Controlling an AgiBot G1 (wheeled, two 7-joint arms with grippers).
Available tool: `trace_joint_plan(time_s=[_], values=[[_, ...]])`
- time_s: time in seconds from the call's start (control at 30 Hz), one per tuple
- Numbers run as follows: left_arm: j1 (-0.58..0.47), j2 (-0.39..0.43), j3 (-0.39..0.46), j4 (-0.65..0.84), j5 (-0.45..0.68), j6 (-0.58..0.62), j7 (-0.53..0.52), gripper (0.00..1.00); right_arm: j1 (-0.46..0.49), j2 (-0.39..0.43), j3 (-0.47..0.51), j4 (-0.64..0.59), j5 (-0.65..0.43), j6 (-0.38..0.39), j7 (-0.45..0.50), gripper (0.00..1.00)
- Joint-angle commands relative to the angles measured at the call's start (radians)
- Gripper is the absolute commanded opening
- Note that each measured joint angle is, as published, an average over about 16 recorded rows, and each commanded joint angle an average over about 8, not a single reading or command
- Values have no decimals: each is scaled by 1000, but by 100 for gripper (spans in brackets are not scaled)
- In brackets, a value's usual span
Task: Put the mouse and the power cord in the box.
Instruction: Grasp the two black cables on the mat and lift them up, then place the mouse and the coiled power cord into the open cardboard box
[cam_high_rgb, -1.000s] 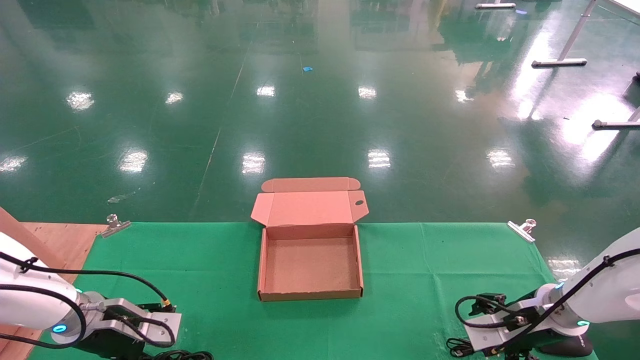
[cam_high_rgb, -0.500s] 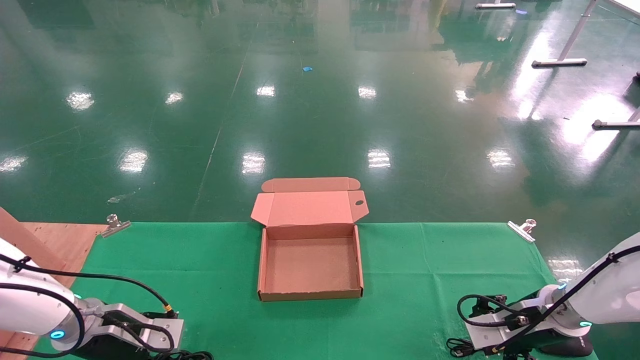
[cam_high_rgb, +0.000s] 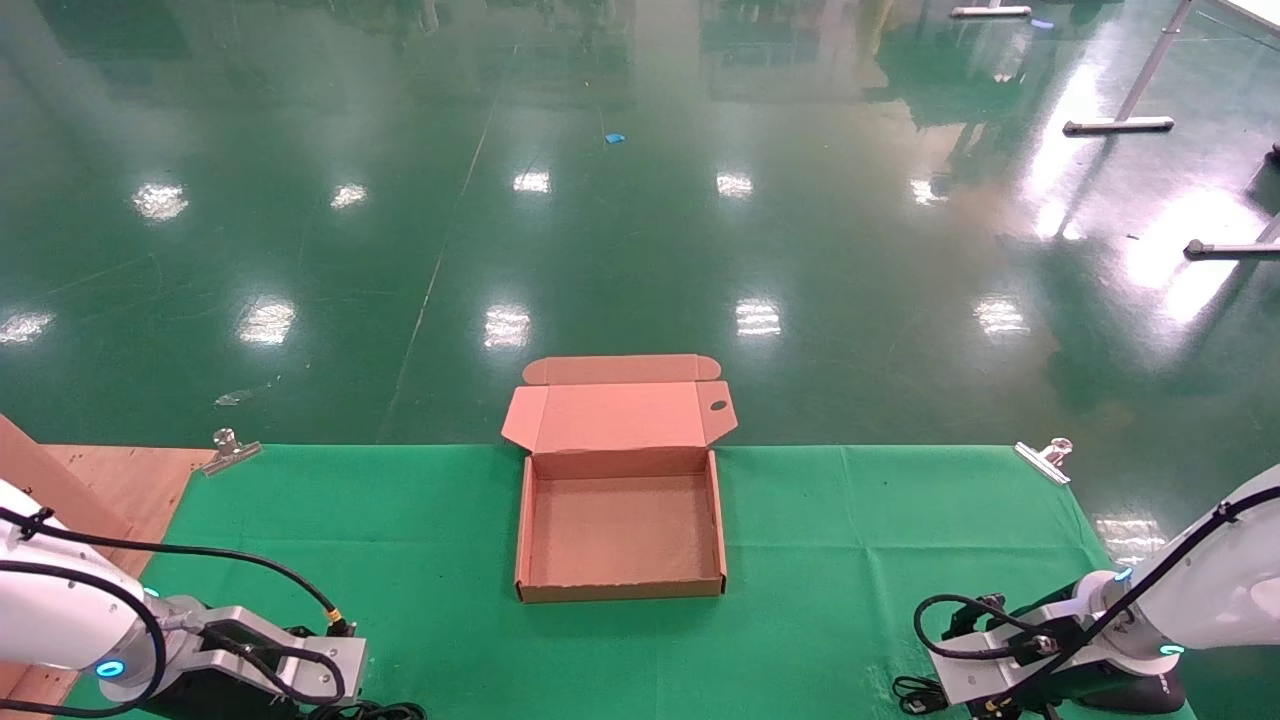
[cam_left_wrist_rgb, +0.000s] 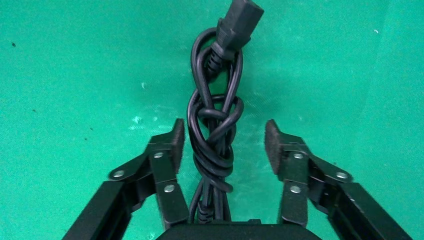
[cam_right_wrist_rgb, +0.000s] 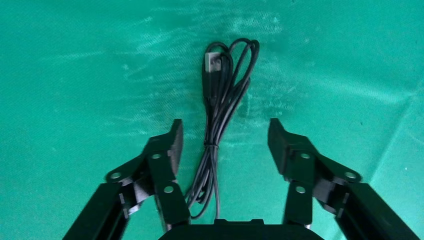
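Observation:
The brown cardboard box (cam_high_rgb: 620, 530) lies open and empty in the middle of the green cloth, its lid folded back. The power cord (cam_left_wrist_rgb: 215, 135), a thick knotted black bundle, lies on the cloth, and part of it (cam_high_rgb: 370, 711) shows at the near left edge. My left gripper (cam_left_wrist_rgb: 224, 140) is open, one finger on each side of the knot, apart from it. The black mouse (cam_high_rgb: 1135, 692) sits at the near right, mostly hidden under my right arm. My right gripper (cam_right_wrist_rgb: 225, 137) is open astride the mouse's thin bundled cable (cam_right_wrist_rgb: 220, 125).
The green cloth (cam_high_rgb: 850, 540) covers the table, held by metal clips at the far left (cam_high_rgb: 228, 450) and far right (cam_high_rgb: 1045, 458) corners. Bare wood (cam_high_rgb: 110, 480) shows at the left edge. Beyond the table is glossy green floor.
Both arms have sunk slightly lower toward the cloth at the near corners. The box has not moved.

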Motion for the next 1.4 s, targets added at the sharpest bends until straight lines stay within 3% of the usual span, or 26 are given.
trace_joint_plan(time_s=[0.03, 0.8, 1.13, 1.4], values=[[0, 0, -1, 7, -3, 1, 7, 0, -2, -2, 1, -7, 2, -1, -8, 0], [-26, 7, -1, 78, -4, 5, 55, 0, 11, -5, 13, -38, 19, -3, -34, 0], [-100, -6, -5, 26, -5, 56, 34, 0, 138, 31, 49, -10, 72, -131, -68, 0], [-234, 25, -17, -110, -14, 131, -43, 0, 261, 19, 76, 23, 113, -263, -53, 0]])
